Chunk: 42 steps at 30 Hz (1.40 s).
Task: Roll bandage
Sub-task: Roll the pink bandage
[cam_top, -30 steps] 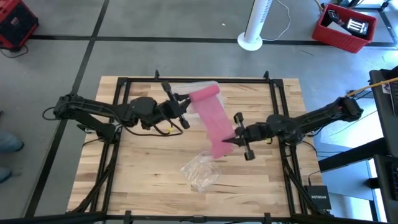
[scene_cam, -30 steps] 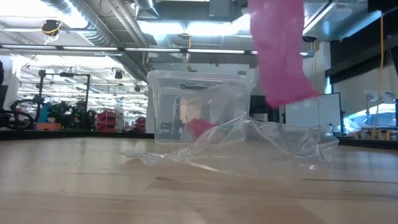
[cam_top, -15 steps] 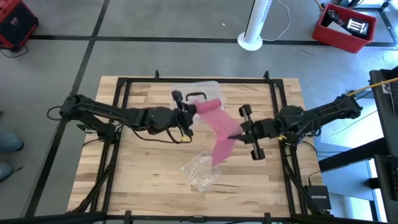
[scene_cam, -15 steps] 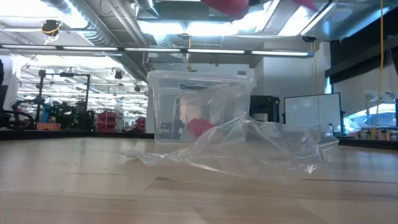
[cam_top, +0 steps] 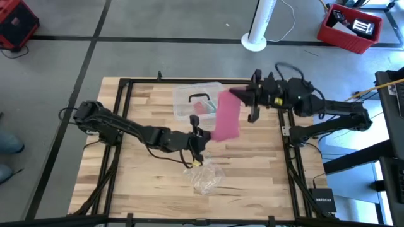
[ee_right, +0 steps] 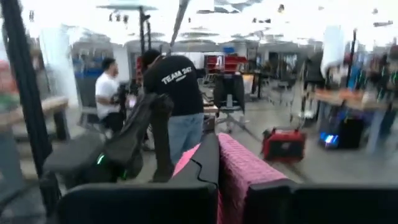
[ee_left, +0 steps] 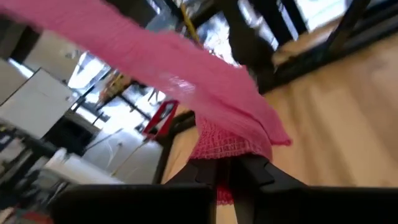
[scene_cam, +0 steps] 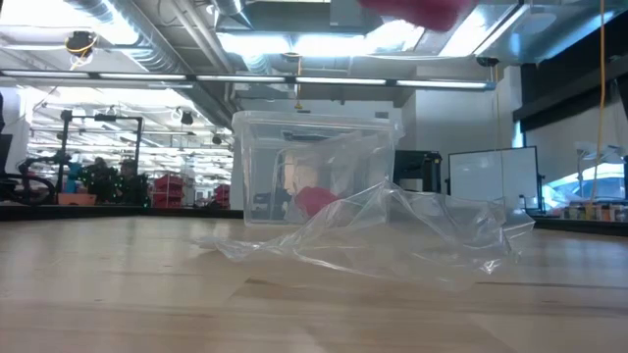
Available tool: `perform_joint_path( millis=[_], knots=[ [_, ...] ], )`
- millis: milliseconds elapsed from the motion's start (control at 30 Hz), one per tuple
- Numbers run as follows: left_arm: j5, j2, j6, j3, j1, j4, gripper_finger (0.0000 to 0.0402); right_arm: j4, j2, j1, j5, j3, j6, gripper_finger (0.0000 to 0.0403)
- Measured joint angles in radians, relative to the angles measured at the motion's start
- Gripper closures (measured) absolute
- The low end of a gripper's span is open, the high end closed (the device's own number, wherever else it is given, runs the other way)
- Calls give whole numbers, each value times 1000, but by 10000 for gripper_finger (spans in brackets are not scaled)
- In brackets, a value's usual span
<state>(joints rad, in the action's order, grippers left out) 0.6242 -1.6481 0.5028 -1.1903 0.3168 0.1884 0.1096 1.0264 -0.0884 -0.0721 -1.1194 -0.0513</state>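
The pink bandage (cam_top: pixel 226 116) is off the table, strung between my two grippers above the table's middle. My left gripper (cam_top: pixel 203 133) is shut on its near end, well above the table and close to the crumpled clear wrapper (cam_top: pixel 205 176). Higher up, by the clear plastic box (cam_top: pixel 192 104), my right gripper (cam_top: pixel 235 95) is shut on the far end. In the low view only a bit of the bandage (scene_cam: pixel 412 10) shows, at the top edge. The left wrist view shows the bandage (ee_left: pixel 186 68) running up and away from my left gripper (ee_left: pixel 227 171). My left gripper pinches the bandage's near end (ee_left: pixel 219 149) between its two fingers, which point nearly level toward the table's right. The strip rises from them toward the other arm, clear of the table. My right gripper pinches the bandage's far end (ee_right: pixel 239 168) between its two fingers, coming about level from the table's right. The strip runs down from there toward the left gripper.
The clear plastic box (scene_cam: pixel 314 167), with pink contents, stands on the far middle of the table. The wrapper (scene_cam: pixel 392 235) lies on the near middle. A black frame (cam_top: pixel 123 85) runs around the table's edges. People stand in the room beyond the table.
My right gripper has risen and gone toward the far edge with its end of the bandage. My left gripper has sunk toward the near edge and the right with the other end. The strip has swung about: the end that hung low is now the high one.
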Motion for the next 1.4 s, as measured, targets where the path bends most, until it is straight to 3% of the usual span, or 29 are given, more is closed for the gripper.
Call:
perform_joint_path(
  millis=[267, 533, 700, 833, 1000, 1233, 1400],
  knots=[
    [-39, -134, -109, 5, 27, 212, 391, -19, 6, -174, 41, 152, -134, 396],
    [-200, -236, -403, 9, 6, 255, 391, -38, 41, -187, 80, 416, -210, 384],
    [-217, -274, -495, 9, 9, 297, 391, -44, 98, -155, 142, 528, -280, 314],
    [-219, -294, -580, 9, 4, 311, 391, -95, 141, -135, 271, 544, -281, 241],
    [-216, -325, -730, 8, -10, 285, 391, -139, 143, -136, 306, 543, -285, 172],
    [-209, -387, -884, 7, -24, 196, 391, -147, 214, -103, 266, 544, -334, 129],
    [-207, -406, -954, 6, -23, 173, 391, -166, 252, -96, 338, 544, -385, 121]
  ],
)
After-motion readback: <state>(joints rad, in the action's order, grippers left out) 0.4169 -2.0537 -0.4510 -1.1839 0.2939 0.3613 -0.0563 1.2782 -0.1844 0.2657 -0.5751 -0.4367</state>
